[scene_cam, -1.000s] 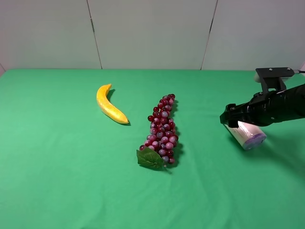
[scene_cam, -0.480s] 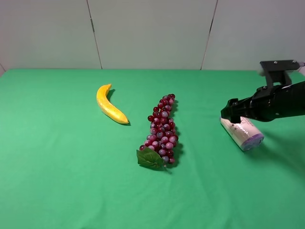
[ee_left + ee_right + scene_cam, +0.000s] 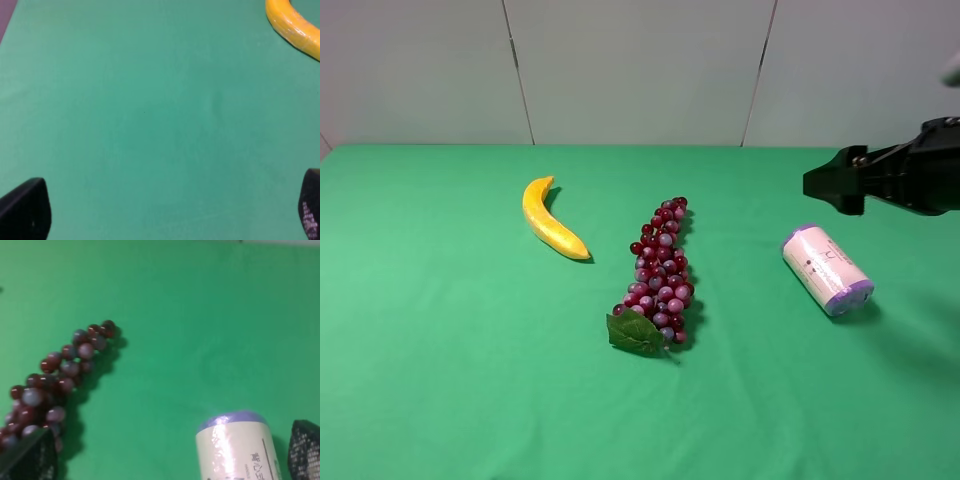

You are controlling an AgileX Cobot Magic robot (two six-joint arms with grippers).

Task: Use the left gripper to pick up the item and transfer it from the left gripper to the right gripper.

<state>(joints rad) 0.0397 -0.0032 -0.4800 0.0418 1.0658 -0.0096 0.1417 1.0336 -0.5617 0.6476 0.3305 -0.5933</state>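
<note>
The item (image 3: 827,270), a cream-labelled roll with purple ends, lies on the green table at the right, with nothing touching it. It also shows in the right wrist view (image 3: 239,449). My right gripper (image 3: 832,184) hovers above and behind it, open and empty. Its fingertips (image 3: 306,450) stand wide apart in the right wrist view. My left gripper (image 3: 167,215) is out of the exterior high view. In the left wrist view its fingertips (image 3: 26,214) are spread wide over bare green cloth, open and empty.
A yellow banana (image 3: 551,219) lies at the left-centre of the table and shows in the left wrist view (image 3: 294,31). A bunch of red grapes (image 3: 660,275) with a green leaf lies mid-table, left of the roll, and shows in the right wrist view (image 3: 57,382).
My right gripper has let go of the roll, then risen and drawn back to the right. The roll now lies free on the table.
</note>
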